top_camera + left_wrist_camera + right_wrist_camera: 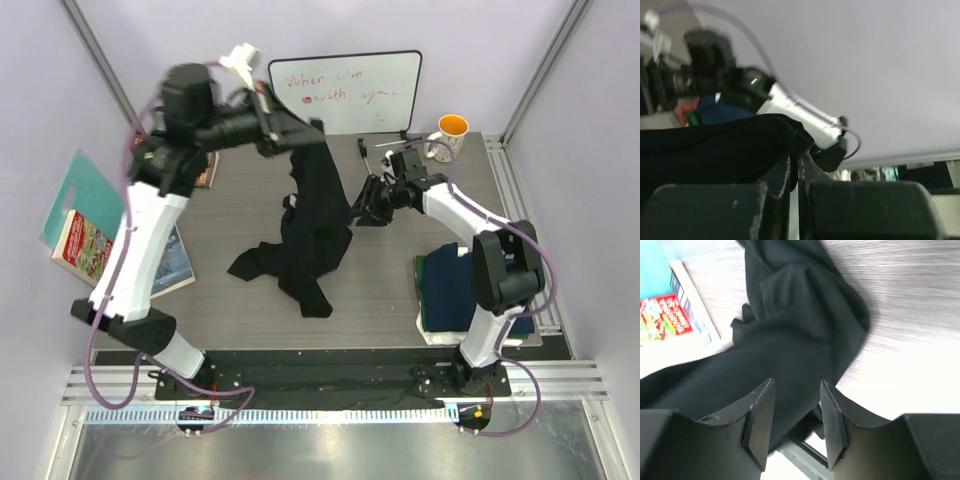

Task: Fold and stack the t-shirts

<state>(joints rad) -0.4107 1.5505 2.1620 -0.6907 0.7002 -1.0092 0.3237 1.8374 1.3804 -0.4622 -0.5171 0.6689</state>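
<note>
Top external view: large black cloth t-shirt (315,225) held aloft at one end by left pincer (303,128), pressed together on fabric. Lower part trailed on grey wood-grain desk (390,295), likely lifted so garment hangs straight for folding. Right pincer (362,205) spread beside hanging edge, cloth not gripped. Folded navy t-shirt (455,285) parked at right, probably stack base. White rectangular whiteboard (345,92): red handwriting, "When i'm" read, then "with", rest unclear.

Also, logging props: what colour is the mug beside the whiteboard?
White handled mug, orange inside; top external view.
</note>
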